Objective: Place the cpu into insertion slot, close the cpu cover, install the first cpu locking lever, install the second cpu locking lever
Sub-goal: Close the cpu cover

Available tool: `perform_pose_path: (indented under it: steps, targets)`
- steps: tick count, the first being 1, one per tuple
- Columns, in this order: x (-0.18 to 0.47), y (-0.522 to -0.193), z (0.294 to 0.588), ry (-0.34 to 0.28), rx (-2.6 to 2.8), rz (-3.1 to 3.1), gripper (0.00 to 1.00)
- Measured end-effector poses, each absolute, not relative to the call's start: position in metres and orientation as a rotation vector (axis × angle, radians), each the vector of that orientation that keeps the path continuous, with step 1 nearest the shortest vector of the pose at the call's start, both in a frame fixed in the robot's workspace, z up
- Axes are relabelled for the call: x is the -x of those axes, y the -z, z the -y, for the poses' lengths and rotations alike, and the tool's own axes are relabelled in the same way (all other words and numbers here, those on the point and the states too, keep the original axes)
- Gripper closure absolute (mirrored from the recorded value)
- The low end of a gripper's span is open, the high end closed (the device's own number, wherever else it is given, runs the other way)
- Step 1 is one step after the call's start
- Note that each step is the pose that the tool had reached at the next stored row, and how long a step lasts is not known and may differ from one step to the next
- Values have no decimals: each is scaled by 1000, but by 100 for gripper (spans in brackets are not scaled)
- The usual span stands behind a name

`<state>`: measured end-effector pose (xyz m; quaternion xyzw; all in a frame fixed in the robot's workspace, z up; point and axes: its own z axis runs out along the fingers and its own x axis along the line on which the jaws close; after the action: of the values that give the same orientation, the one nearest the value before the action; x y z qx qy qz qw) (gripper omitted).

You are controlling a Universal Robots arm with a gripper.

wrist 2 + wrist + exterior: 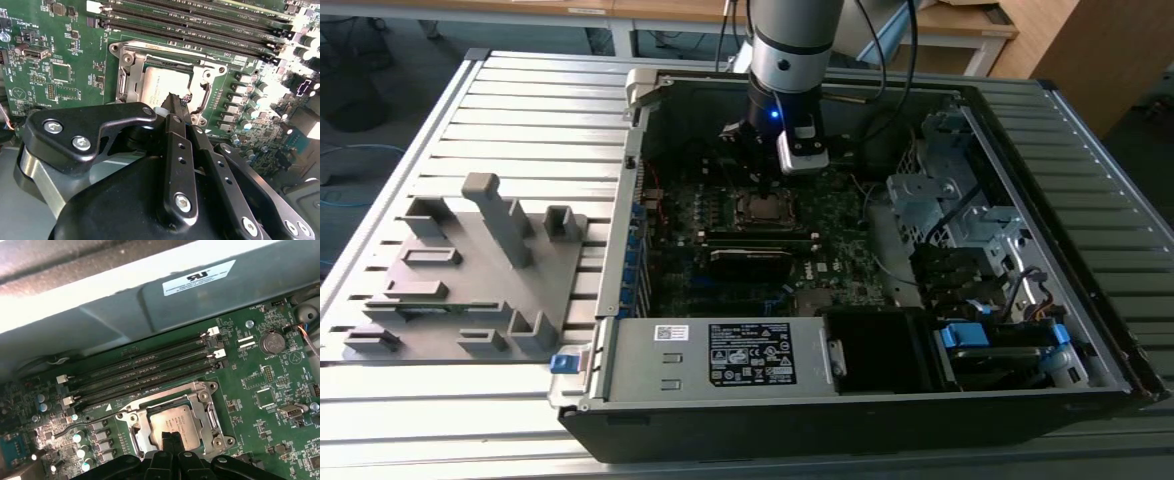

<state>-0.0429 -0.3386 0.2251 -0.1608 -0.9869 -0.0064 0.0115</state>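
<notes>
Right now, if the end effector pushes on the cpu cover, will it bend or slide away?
The cpu cover looks like thin sheet metal, so it probably flexes a little. It seems to lie flat around the cpu, so it should hardly slide. Its shiny surface may let the end effector slip.

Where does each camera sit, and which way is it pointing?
Exterior view: off the arm, raised, looking down into the open computer case; the arm and gripper show.
First wrist view: on the wrist, facing the cpu and memory slots past the gripper.
Second wrist view: on the wrist, facing the cpu cover over the gripper's black body.
Both wrist views share the cpu, its cover and the gripper.
</notes>
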Motion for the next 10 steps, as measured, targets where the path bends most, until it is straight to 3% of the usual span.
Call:
perform_pose_path:
  steps: [10]
  targets:
    - [43, -225, 339, 20, 500, 3078, 90]
